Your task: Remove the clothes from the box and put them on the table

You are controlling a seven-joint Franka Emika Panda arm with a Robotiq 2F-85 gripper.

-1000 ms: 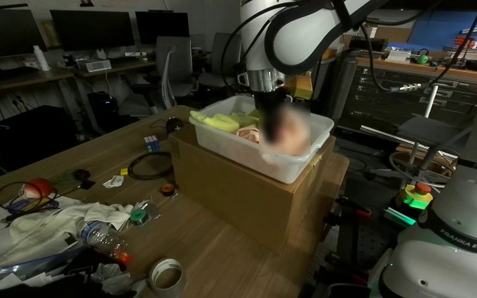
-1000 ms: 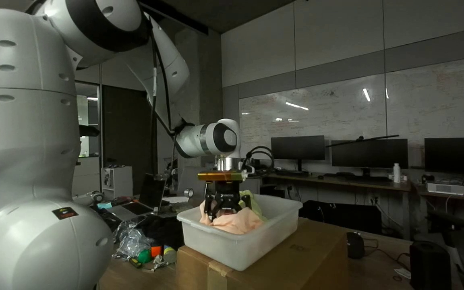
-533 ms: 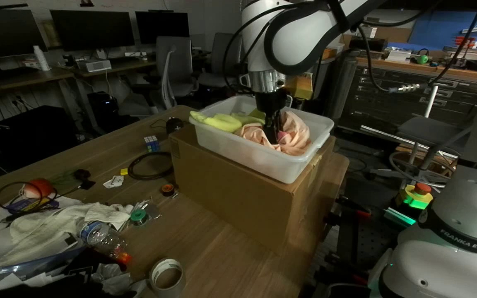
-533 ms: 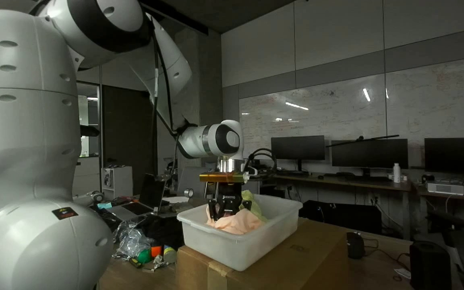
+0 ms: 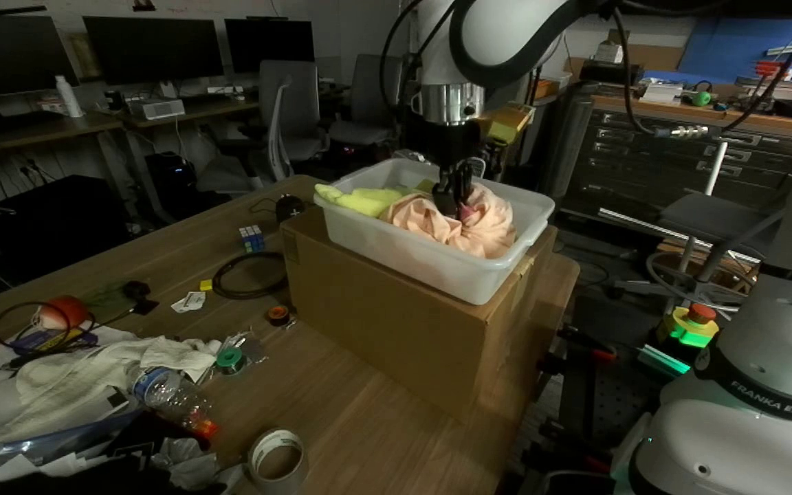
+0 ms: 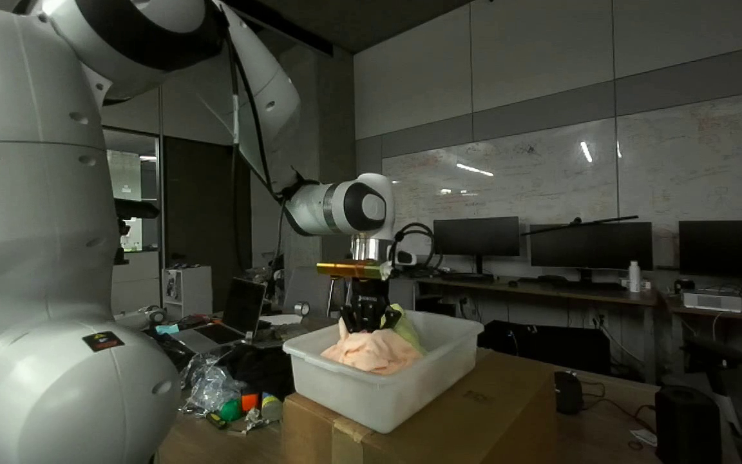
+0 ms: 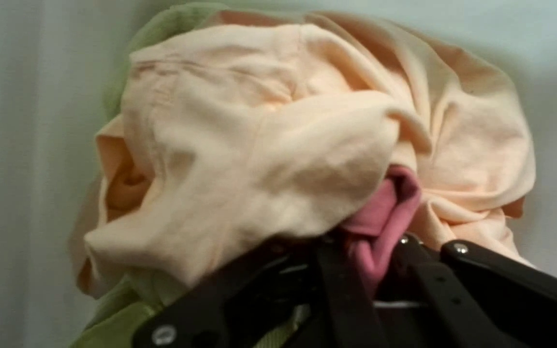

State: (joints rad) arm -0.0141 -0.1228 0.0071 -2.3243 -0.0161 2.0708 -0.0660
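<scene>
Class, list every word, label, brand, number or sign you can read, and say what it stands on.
"FRANKA EMIKA", on the black band round the robot arm.
Too small or blurred to read: whiteboard writing, bottle label, arm sticker, cardboard box marking, paper slip, gripper lettering.

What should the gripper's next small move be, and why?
Probably a lift straight up: the gripper is shut on pink fabric, but the peach cloth around it sits bunched in the white bin, so it should rise out before crossing to the table.
</scene>
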